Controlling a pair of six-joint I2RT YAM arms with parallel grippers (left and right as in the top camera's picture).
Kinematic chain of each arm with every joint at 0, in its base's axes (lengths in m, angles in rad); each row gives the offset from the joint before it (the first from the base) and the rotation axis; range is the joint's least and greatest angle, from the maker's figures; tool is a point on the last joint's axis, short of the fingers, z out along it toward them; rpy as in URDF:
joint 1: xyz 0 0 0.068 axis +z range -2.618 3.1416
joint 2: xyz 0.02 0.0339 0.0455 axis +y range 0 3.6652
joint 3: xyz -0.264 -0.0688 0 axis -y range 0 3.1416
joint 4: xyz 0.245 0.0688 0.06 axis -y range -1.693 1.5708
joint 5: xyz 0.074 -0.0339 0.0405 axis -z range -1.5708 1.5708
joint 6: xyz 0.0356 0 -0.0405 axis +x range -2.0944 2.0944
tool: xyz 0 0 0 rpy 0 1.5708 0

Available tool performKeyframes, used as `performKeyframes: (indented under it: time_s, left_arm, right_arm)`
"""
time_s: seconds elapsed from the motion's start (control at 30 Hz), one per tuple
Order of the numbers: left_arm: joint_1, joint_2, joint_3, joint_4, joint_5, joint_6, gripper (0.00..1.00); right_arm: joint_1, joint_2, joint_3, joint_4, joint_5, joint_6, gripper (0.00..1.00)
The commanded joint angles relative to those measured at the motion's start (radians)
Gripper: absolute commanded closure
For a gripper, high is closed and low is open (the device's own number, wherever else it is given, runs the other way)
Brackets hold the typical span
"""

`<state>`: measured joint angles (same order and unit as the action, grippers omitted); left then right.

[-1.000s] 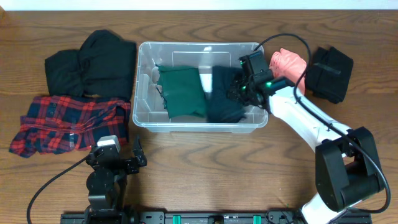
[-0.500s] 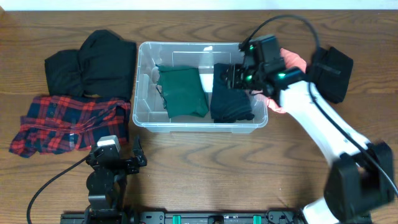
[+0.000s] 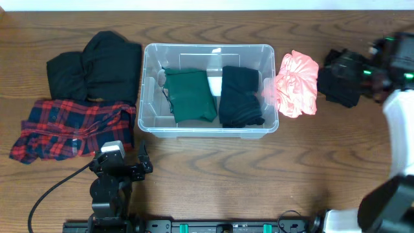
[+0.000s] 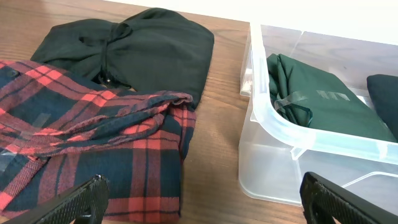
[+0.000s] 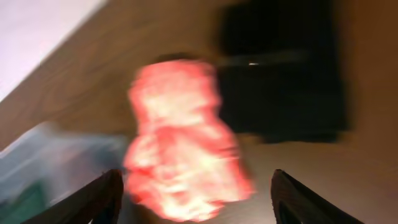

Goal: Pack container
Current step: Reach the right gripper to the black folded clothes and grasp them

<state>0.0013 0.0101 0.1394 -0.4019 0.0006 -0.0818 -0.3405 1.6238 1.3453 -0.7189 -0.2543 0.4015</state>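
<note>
I am looking at a brown wooden table [image 3: 207, 168] with visible grain. The container [image 3: 147, 90] is sitting in the middle, a little toward 12 o'clock. It is a clear plastic bin with rounded corners and a thick rim. Inside, a folded dark green garment [image 3: 191, 96] is lying at the 9 o'clock side and a folded black one [image 3: 240, 96] at the 3 o'clock side.

At 9 o'clock of the bin, a soft black garment [image 3: 97, 65] is lying, and at 8 o'clock a crumpled red and navy plaid shirt [image 3: 71, 126]. At 3 o'clock, a wrinkled pink cloth [image 3: 296, 84] is lying against the wall, and beyond it a black folded cloth [image 3: 339, 77].

The right gripper [image 5: 196, 199] is hovering with its fingers spread wide, gripping nothing. Its view is blurred, so edges are hard to make out. The left gripper [image 4: 205, 202] is also standing wide apart and empty, with only its fingertips showing.
</note>
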Motion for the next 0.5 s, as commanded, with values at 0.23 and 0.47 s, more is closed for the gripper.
performKeyframes:
  time_s: [0.23,0.47]
  left_arm:
    - [-0.005,-0.006,-0.019,-0.004,0.000,-0.005,0.02]
    - [-0.005,-0.006,-0.019,-0.004,0.000,-0.005,0.02]
  right_arm:
    - [-0.217,0.242,-0.004,0.071,-0.121,-0.098,0.25]
    - [-0.215,0.409,-0.004,0.209,-0.152,-0.103,0.22]
